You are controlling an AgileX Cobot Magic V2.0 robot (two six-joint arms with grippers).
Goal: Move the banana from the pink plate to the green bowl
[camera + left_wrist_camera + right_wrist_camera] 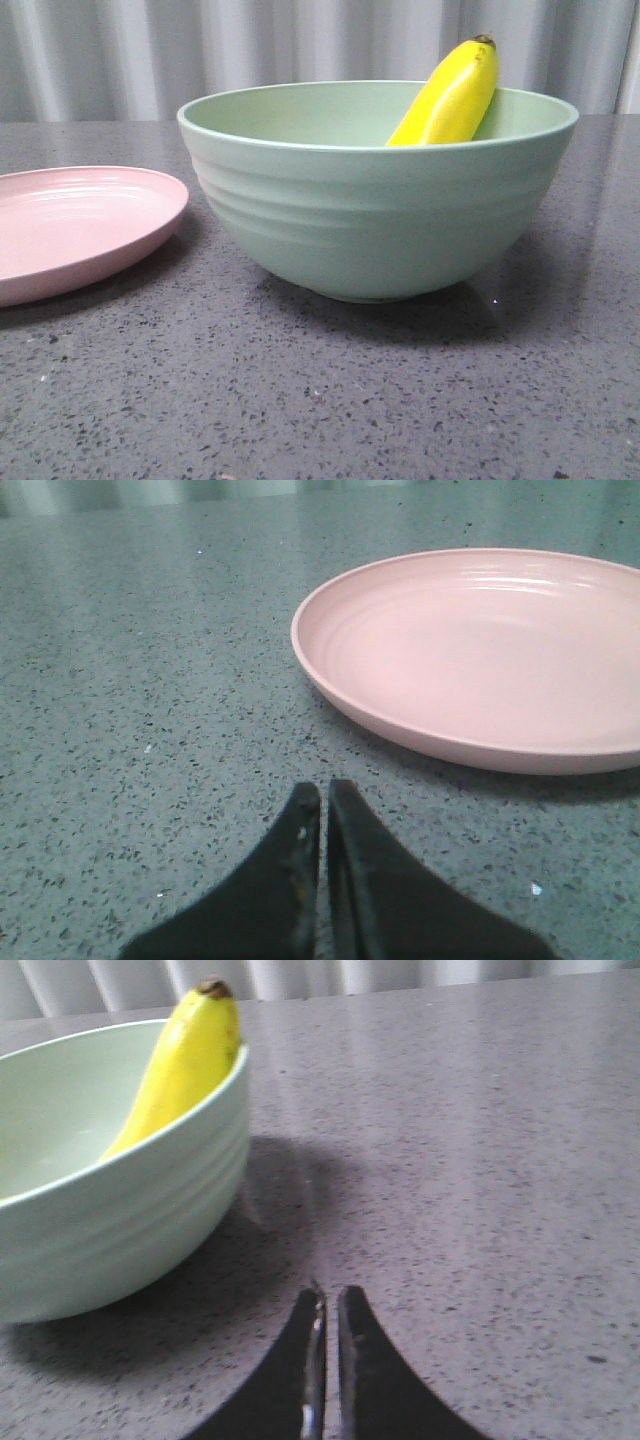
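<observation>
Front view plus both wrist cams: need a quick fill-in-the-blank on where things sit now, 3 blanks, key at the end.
1. The banana leans inside the green ____, its dark tip above the rim.
2. The pink plate has ____ on it.
3. The left gripper and right gripper are both ____, holding nothing, above the table.

Missing words: bowl; nothing; shut
</observation>
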